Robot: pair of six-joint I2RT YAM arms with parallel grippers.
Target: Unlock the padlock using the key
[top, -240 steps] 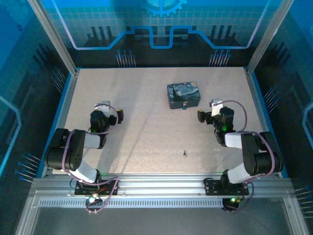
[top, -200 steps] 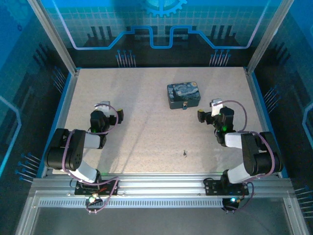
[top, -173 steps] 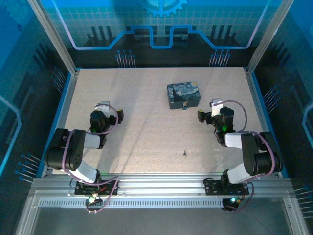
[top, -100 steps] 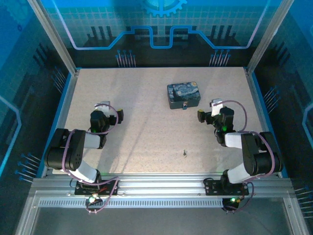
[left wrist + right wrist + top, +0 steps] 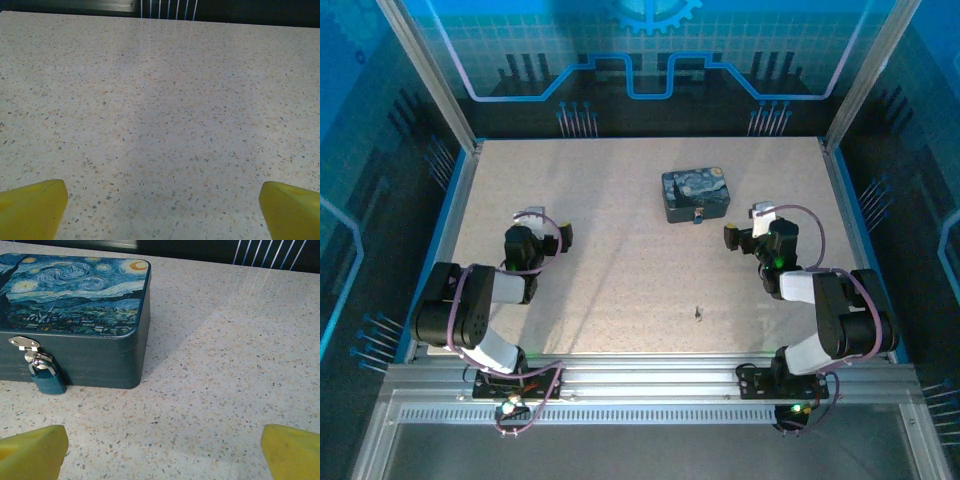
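Right hand [image 5: 162,440] first: spread wide, yellow fingers [image 5: 35,447] out at the corners, nothing between them. Just ahead and to its left the padlock [image 5: 46,375] hangs from the hasp on the front of the box [image 5: 75,315], its body reaching down to the counter [image 5: 225,365]. The left hand [image 5: 162,200] is over on its own side, also wide and empty, facing the far edge. Now the key [image 5: 697,313]: a dark speck lying loose near the front edge, well apart from the padlock. It sits behind the right hand, toward the bases and to its left. Its long axis seems to run near-to-far, but it's too small to be sure. The right hand is nearer, so I'd expect it to draw back and dip for the pick.
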